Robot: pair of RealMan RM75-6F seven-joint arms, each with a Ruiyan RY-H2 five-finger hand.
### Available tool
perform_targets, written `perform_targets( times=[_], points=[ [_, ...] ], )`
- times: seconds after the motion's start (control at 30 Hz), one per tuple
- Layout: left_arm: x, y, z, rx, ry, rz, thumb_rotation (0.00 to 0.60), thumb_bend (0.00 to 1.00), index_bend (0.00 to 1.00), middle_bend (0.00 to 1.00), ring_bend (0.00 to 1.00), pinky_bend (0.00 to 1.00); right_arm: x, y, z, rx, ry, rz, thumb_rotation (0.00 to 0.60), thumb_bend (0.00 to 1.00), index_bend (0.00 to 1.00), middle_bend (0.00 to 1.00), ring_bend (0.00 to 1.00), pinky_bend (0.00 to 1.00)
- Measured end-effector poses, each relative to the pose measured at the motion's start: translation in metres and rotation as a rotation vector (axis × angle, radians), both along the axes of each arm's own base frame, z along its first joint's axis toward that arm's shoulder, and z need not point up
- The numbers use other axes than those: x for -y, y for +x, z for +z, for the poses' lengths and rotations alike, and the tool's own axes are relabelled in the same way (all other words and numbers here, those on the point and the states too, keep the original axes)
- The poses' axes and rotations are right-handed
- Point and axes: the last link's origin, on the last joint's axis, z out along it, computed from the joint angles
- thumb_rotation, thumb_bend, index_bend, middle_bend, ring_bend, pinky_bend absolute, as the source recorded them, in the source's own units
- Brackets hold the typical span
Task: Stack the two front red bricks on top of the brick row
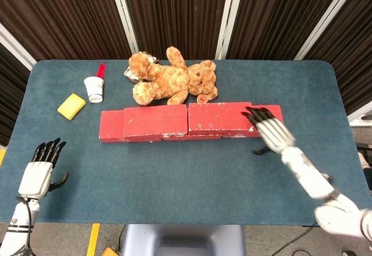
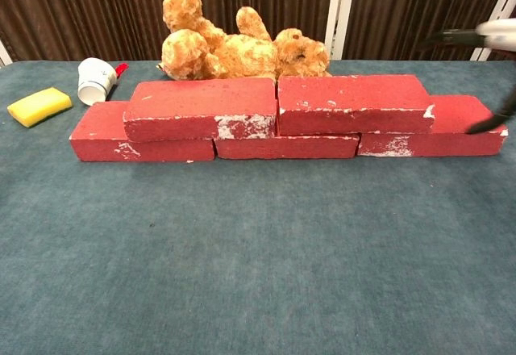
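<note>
Three red bricks form a bottom row (image 2: pixel 286 146) on the blue table. Two more red bricks lie on top of it, a left one (image 2: pixel 201 108) (image 1: pixel 154 121) and a right one (image 2: pixel 352 103) (image 1: pixel 218 118), touching end to end. My right hand (image 1: pixel 268 130) hovers open at the row's right end, fingers spread, holding nothing; only its fingertips (image 2: pixel 484 125) show at the right edge of the chest view. My left hand (image 1: pixel 39 167) hovers open near the table's front left corner, far from the bricks.
A brown teddy bear (image 1: pixel 171 81) lies just behind the bricks. A white cup (image 1: pixel 93 88) with a red item beside it and a yellow sponge (image 1: pixel 71 106) sit at the back left. The blue table (image 1: pixel 174 174) stretches in front of the bricks.
</note>
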Motion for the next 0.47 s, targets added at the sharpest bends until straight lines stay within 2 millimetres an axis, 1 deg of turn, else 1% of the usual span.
perform_targets(
  times=[0.17, 0.23, 0.37, 0.47],
  points=[
    [0.003, 0.002, 0.002, -0.027, 0.016, -0.004, 0.6, 0.34, 0.0, 0.0, 0.0, 0.0, -0.054, -0.041, 0.02, -0.008, -0.179, -0.072, 0.58, 0.06, 0.0, 0.0, 0.0, 0.0],
    [0.004, 0.002, 0.002, -0.03, 0.02, -0.003, 0.6, 0.36, 0.0, 0.0, 0.0, 0.0, -0.07, -0.052, 0.024, -0.014, -0.244, -0.089, 0.581, 0.06, 0.0, 0.0, 0.0, 0.0],
    [0.005, 0.003, 0.005, -0.059, 0.042, -0.002, 0.6, 0.36, 0.0, 0.0, 0.0, 0.0, -0.099, -0.075, 0.028, -0.053, -0.368, -0.112, 0.584, 0.06, 0.0, 0.0, 0.0, 0.0],
    [0.006, 0.004, 0.005, -0.069, 0.046, 0.0, 0.6, 0.36, 0.0, 0.0, 0.0, 0.0, -0.111, -0.082, 0.03, -0.081, -0.397, -0.117, 0.582, 0.06, 0.0, 0.0, 0.0, 0.0]
  ],
)
